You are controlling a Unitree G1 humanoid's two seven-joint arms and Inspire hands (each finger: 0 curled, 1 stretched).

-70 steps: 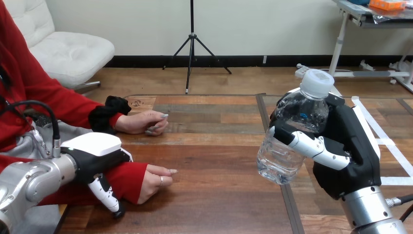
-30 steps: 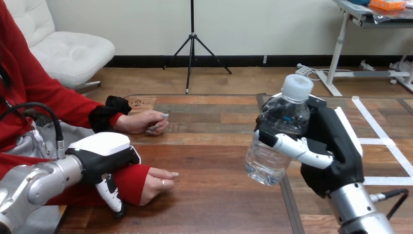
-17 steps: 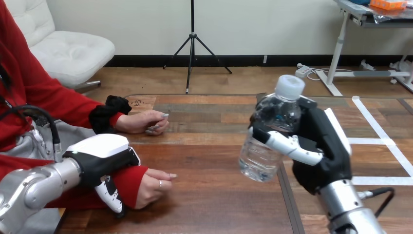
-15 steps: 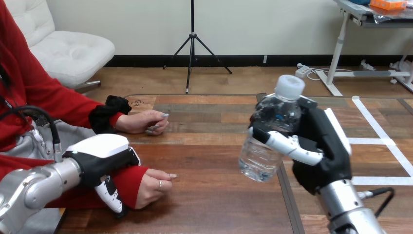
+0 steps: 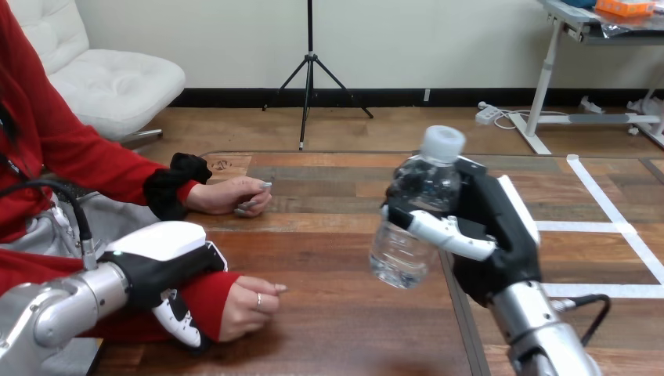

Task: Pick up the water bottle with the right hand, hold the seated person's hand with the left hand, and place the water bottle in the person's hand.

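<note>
A clear water bottle [image 5: 413, 219] with a white cap is held upright above the table's middle, with my right hand [image 5: 501, 235] shut round its body from the right. My left hand [image 5: 166, 265] lies over the person's red-sleeved wrist [image 5: 205, 294] near the table's front left, its fingers [image 5: 177, 323] curled down round the sleeve. The person's near hand [image 5: 249, 301] rests loosely curled, knuckles up, on the table [image 5: 337, 313]. The bottle hangs to the right of that hand and above it, well apart from it.
The person's other hand [image 5: 232, 196] rests on the table farther back at the left, with a black cuff at its wrist. White tape lines [image 5: 618, 227] cross the table's right part. A dark seam runs down the table under my right hand.
My right hand has carried the bottle leftward and a little lower, toward the person's near hand. My left hand has stayed on the red sleeve, shifting slightly toward the front edge.
</note>
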